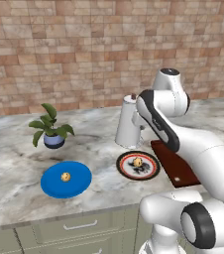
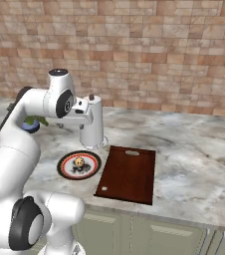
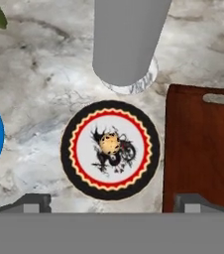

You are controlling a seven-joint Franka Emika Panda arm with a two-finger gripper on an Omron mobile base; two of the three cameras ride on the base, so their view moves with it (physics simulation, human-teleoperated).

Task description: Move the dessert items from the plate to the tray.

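small potted plant (image 1: 50, 130) and tall white cylinder (image 1: 129, 123) on marble counter (image 1: 15, 158) before brick wall (image 1: 59, 44)

One golden-tan cookie (image 3: 109, 143) sits mid-plate on the patterned plate (image 3: 84, 180). Another cookie (image 1: 65, 176) lies on the blue plate (image 1: 79, 187). The dark reddish-brown tray (image 2: 129, 174) lies flat at the worktop's front edge.

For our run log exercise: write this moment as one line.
gripper: open, above patterned round plate | golden-tan dessert lump: on plate | reddish-brown rectangular tray: bare

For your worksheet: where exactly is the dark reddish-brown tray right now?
The tray lies flat on the marble counter, just right of the patterned plate in the right base view, near the counter's front edge. A tall pale cylinder stands behind the plate.
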